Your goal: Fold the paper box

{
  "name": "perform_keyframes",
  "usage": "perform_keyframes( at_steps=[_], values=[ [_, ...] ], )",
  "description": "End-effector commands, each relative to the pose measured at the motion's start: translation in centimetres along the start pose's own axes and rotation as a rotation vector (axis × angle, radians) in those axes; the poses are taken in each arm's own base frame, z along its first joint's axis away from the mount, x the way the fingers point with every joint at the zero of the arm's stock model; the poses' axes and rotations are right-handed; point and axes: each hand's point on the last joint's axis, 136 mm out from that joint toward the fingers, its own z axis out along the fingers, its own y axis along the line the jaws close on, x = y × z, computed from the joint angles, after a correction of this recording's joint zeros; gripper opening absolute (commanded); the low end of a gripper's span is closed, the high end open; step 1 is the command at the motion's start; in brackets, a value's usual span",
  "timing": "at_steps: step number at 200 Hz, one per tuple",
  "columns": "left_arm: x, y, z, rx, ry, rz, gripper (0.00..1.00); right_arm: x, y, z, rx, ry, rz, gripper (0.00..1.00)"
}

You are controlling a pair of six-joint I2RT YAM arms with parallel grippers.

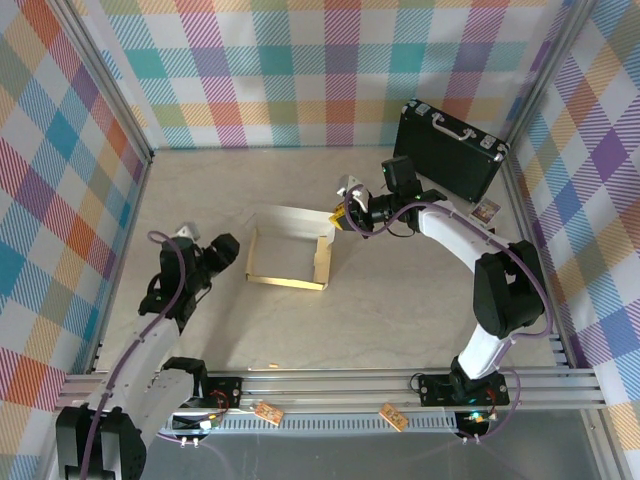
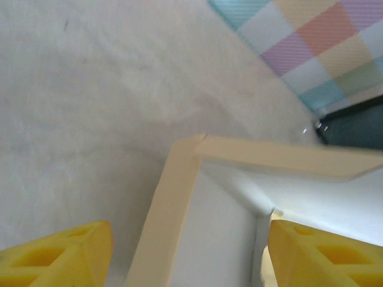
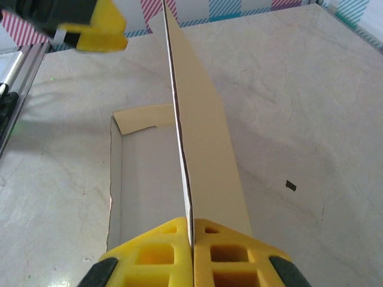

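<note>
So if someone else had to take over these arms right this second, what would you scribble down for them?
Right gripper: shut on the end of the paper box's upright far wall, holding it.
Left gripper: open, fingers either side of a left corner of the box, gripping nothing.
Box: mid-table, white inside, tan outside. The black briefcase stands apart at the back right.
Done: walls are raised into an open tray.
Left: the top is open and a loose flap shows at one end. I cannot tell whether the tabs are locked.
</note>
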Motion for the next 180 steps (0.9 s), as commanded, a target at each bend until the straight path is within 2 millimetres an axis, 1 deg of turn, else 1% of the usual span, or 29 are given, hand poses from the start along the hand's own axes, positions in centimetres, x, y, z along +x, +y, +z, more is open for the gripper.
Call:
perform_keyframes(
  at_steps=[1, 21, 64, 76, 99, 106, 114, 132, 151, 180],
  values=[
    [3.2, 0.5, 0.7, 0.053, 0.104, -0.01, 0.66, -0.9, 0.4, -0.5, -0.002, -0.016, 0.038, 0.0],
    [4.2, 0.3, 1.5, 0.08, 0.153, 0.015, 0.63, -0.8, 0.1, -0.4, 0.005, -0.009, 0.054, 0.0],
    [4.6, 0.9, 4.3, 0.023, 0.214, 0.072, 0.6, -0.6, -0.3, -0.4, -0.002, 0.0, 0.087, 0.0],
    [4.4, 1.2, 4.9, -0.007, 0.225, 0.08, 0.58, -0.6, -0.4, -0.4, -0.005, 0.002, 0.087, 0.0],
    [3.8, 3.1, 5.7, -0.129, 0.222, 0.101, 0.57, -0.7, -0.7, -0.7, -0.007, 0.006, 0.097, 0.0],
    [3.6, 3.3, 5.9, -0.15, 0.219, 0.11, 0.57, -0.7, -0.9, -0.8, -0.007, 0.007, 0.106, 0.0],
    [3.5, 3.5, 6.2, -0.163, 0.223, 0.117, 0.57, -0.8, -1.0, -1.0, -0.014, 0.009, 0.115, 0.0],
    [3.4, 3.1, 7.0, -0.159, 0.251, 0.125, 0.57, -0.7, -1.0, -1.1, -0.047, 0.034, 0.128, 0.0],
    [3.3, 3.1, 7.8, -0.172, 0.274, 0.139, 0.57, 0.0, -1.8, -1.0, -0.044, 0.066, 0.152, 0.0],
    [3.0, 3.3, 8.8, -0.19, 0.282, 0.159, 0.57, 0.3, -2.9, -1.3, -0.042, 0.052, 0.165, 0.0]
  ],
)
